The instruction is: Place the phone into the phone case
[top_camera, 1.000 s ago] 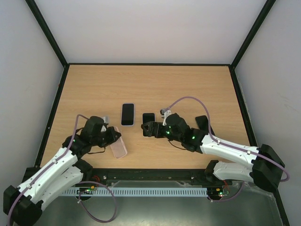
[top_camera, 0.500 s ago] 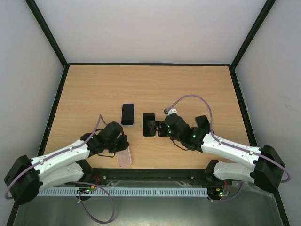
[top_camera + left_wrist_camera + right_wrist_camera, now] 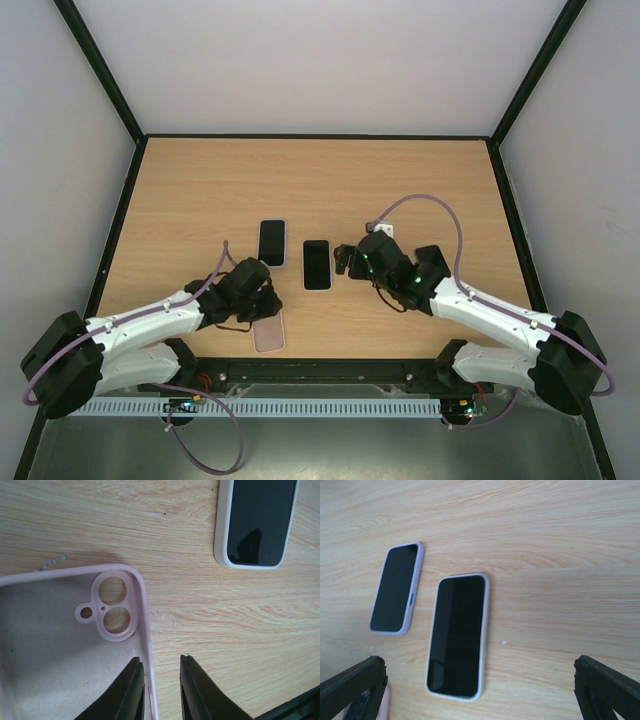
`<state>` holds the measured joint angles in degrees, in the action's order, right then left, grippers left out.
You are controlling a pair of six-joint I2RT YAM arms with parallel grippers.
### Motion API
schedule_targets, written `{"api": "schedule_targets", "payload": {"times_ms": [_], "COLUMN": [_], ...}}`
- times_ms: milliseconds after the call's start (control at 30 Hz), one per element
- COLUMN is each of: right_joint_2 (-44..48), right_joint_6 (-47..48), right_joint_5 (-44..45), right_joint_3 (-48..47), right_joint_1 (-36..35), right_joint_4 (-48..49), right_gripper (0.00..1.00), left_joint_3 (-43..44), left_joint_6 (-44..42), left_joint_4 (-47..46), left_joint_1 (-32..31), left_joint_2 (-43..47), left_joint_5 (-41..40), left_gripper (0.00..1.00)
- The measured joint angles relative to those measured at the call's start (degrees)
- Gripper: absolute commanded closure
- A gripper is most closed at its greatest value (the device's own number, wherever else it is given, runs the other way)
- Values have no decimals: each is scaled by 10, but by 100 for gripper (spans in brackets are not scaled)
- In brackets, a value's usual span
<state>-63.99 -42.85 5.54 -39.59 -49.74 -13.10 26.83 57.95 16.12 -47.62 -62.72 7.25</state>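
Note:
A pink phone case [image 3: 268, 333] lies open side up near the front edge, its camera cutout [image 3: 112, 609] showing in the left wrist view. My left gripper [image 3: 266, 308] [image 3: 160, 658] straddles the case's right wall [image 3: 145, 645], one finger inside and one outside. Its jaws stand slightly apart, with bare wood between the wall and the outer finger. A white-edged phone [image 3: 317, 265] [image 3: 457, 635] lies screen up at the table's middle. My right gripper [image 3: 345, 262] [image 3: 479, 662] hovers just right of it, wide open and holding nothing.
A second phone [image 3: 271, 243] [image 3: 396, 588] [image 3: 257, 522] with a lavender rim lies screen up, left of and slightly behind the white-edged one. Black frame rails [image 3: 120, 230] border the wooden table on all sides.
My left gripper carried the pink case right and toward the front edge, laid it flat, then parted its jaws. My right gripper drew back to the right, uncovering the white-edged phone.

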Motion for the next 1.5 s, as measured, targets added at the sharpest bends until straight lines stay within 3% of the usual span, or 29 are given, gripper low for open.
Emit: {"api": "schedule_targets", "payload": {"times_ms": [400,933,1233,1500], "right_joint_2": [-40,-102,-158,-190], "right_joint_6": [-9,-30,-26,-31], "right_joint_5": [6,-38,-45,-67], "right_joint_3": [0,37,31,31], "right_joint_1": [125,388,485,506], "right_joint_4": [-8,50,58,59], "right_gripper": [2,2,2,2], "left_joint_3": [37,82,85,85], "left_joint_6": [-20,-42,-61,-66], "left_joint_4": [19,122,155,161], "left_joint_1": [0,0,6,12], "left_joint_2": [84,182,203,212], "left_joint_5": [-35,-125,-143,-150], "left_gripper": [0,0,0,0]}}
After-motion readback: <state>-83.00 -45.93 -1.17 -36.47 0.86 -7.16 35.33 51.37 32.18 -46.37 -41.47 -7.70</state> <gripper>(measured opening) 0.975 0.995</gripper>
